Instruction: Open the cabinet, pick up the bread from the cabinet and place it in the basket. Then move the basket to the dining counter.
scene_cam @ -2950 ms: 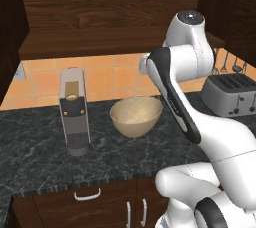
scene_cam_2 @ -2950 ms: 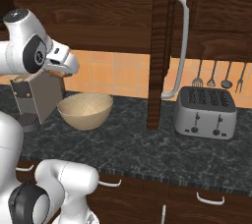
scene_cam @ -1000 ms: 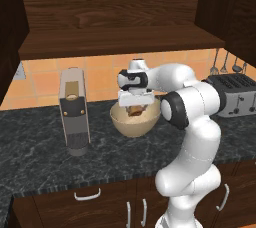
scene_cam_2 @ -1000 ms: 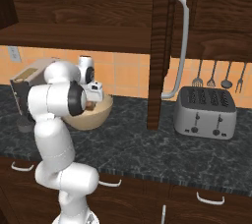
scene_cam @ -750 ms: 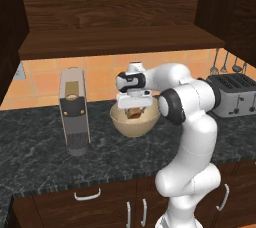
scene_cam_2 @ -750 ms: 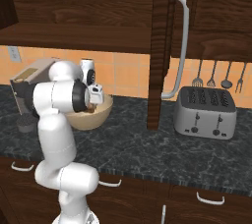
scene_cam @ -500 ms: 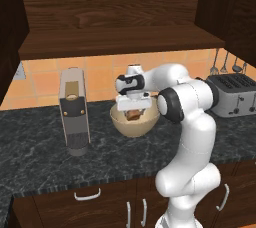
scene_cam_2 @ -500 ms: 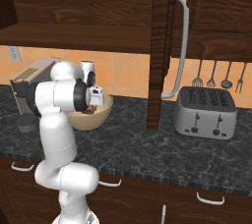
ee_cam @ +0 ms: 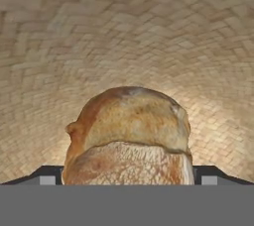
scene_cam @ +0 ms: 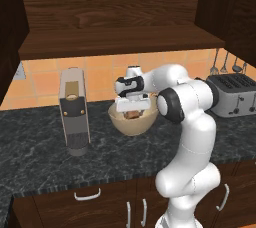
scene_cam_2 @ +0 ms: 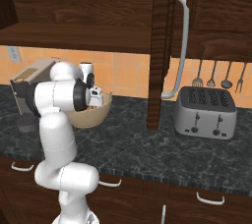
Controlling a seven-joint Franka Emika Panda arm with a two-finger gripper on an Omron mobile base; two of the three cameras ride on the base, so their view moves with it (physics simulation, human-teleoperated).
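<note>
In the basket (scene_cam: 131, 124), bread (ee_cam: 130, 138) between wide-apart jaws, no readable writing anywhere

Even, soft rendered light throughout; dim beneath the cabinet (scene_cam: 120, 37), mild sheen on the toaster (scene_cam_2: 204, 112), slightly coarse detail.

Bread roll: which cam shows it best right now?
Hand view. The bread roll is close and central there, crust plain, lying against the basket's woven inside. Left base view gives a small brown patch inside the basket under the gripper. In the right base view I cannot make it out.
</note>
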